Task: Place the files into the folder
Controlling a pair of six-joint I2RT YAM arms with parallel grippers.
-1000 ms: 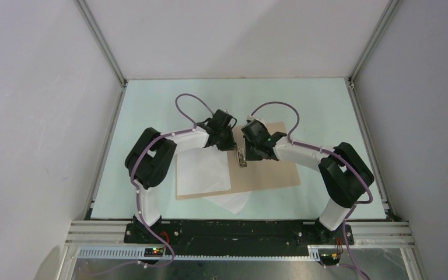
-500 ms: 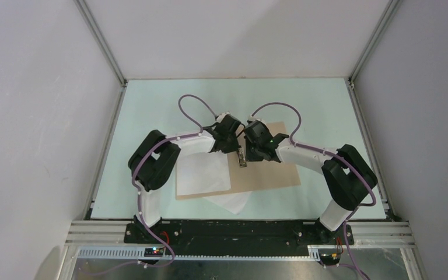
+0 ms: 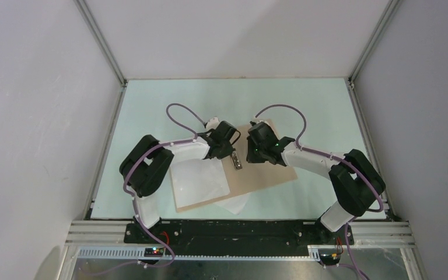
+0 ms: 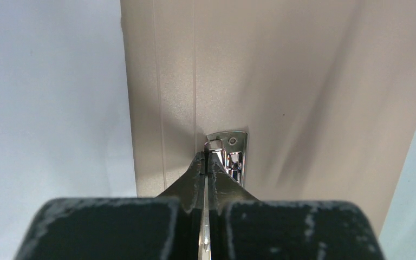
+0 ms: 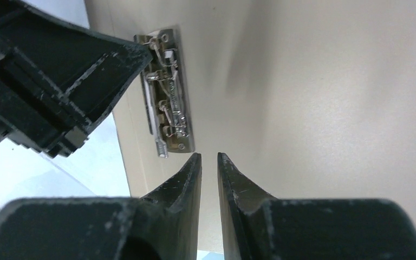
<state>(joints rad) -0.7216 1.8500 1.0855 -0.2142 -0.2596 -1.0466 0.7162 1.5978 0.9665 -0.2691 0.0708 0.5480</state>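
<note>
Files [image 3: 237,204]: one white corner shows from under the folder's near edge, on the near side of the left pincer's wrist, and is not yet filed. A glossy white rectangle [image 3: 198,181] lies on the leaf beside that wrist; whether it is a sheet or a sleeve cannot be told.

Folder [image 3: 268,175]: tan, opened flat, beneath both pincers.

Spine clip [image 4: 233,154]: touching the left pincer's tips.

Left pincer [image 4: 206,162]: closed tight at the clip's end with a bright metal sliver between the fingers, apparently pinching the lever to open it.

Right pincer [image 5: 209,162]: jaws narrowly apart and empty, with the clip just beside its tips; it is hovering above the leaf.

Change: the left pincer, earlier partly open, is now shut. The folder has swung slightly. The right gap is unchanged.
</note>
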